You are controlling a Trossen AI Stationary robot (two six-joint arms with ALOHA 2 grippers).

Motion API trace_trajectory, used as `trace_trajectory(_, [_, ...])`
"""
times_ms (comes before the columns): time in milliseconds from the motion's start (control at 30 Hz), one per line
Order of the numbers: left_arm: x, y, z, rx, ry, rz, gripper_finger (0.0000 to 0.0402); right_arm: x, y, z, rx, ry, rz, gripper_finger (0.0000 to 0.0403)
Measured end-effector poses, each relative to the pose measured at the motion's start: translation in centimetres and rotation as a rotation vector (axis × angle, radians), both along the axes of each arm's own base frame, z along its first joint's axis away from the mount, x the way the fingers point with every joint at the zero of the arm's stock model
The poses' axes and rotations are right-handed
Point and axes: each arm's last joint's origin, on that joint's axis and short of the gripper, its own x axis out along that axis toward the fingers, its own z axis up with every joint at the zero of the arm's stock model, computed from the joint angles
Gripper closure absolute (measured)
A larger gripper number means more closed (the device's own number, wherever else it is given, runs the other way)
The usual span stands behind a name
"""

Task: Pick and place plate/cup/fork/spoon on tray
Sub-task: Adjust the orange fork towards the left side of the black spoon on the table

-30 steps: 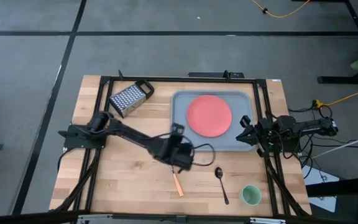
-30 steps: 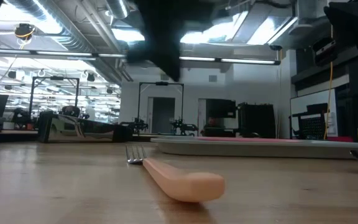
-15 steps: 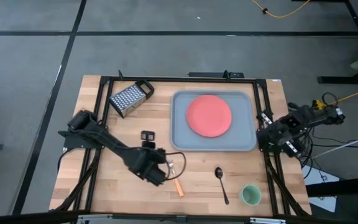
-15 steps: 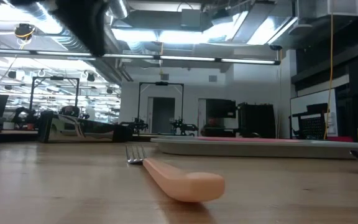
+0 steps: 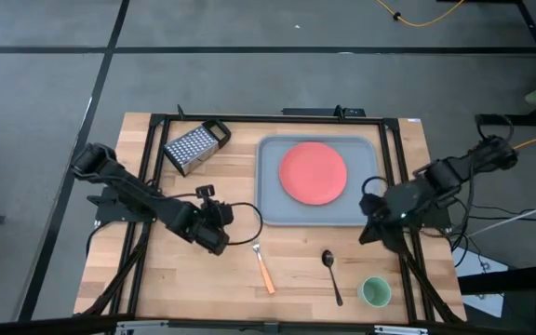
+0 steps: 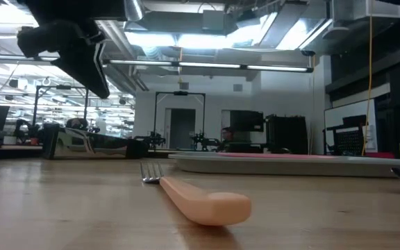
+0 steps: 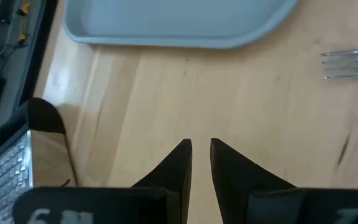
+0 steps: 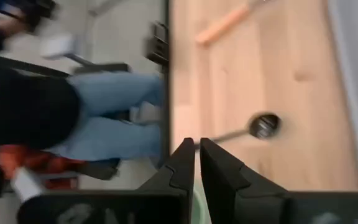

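Now the left gripper [image 5: 220,233] has backed off the fork [image 5: 262,267], fingers nearly pressed together, empty, so fork, spoon [image 5: 331,274] and cup [image 5: 375,291] await.

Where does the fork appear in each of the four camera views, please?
High view: fork on bare wood, below the tray.
Low view: fork centre foreground, handle nearest.
Left wrist view: only the tines, right edge.
Right wrist view: orange handle near the top.
Shared landmark: the tray.
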Motion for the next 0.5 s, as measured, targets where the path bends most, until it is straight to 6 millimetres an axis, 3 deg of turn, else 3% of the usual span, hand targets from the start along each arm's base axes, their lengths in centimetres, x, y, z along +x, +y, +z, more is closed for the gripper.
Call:
trace_trajectory(233, [0.2, -0.2, 0.1, -0.033, -0.019, -0.006, 0.0349, 2.1, 1.7, -1.8, -0.058, 0.07, 0.059, 0.0371])
trace_trajectory(500, [0.2, -0.6, 0.1, -0.058, -0.029, -0.017, 0.0349, 3.5, 2.4, -3.1, -0.053, 0.168, -0.004, 0.0371])
